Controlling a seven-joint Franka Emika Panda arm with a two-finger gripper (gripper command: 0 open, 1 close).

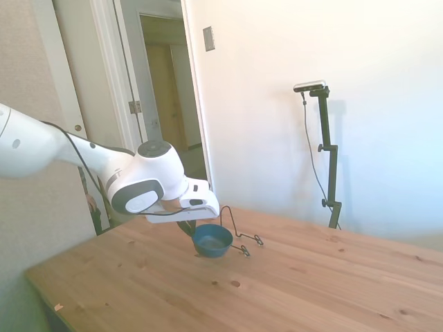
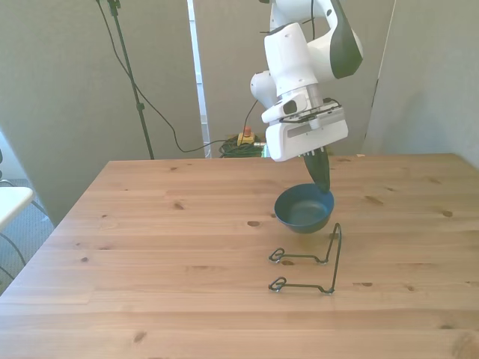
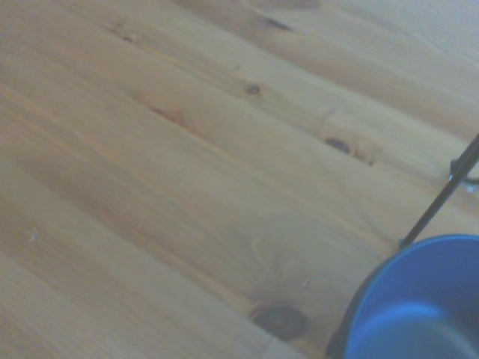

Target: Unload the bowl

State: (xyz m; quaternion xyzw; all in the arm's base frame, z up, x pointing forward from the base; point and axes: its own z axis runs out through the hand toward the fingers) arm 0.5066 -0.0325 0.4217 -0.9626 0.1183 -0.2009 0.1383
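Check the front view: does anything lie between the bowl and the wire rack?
Nothing does. In the front view only bare table shows between the bowl and the wire rack.

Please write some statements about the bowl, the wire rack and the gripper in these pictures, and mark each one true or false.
1. The small round dark teal-blue bowl sits inside the thin black wire rack. False: it is beside the rack, not in it.
2. The bowl is upright and empty. True.
3. The white arm's gripper is at the bowl's rim. True.
4. The rack hangs from the gripper. False: it stands on the wooden table.
5. A second bowl lies on the table. False: only one.
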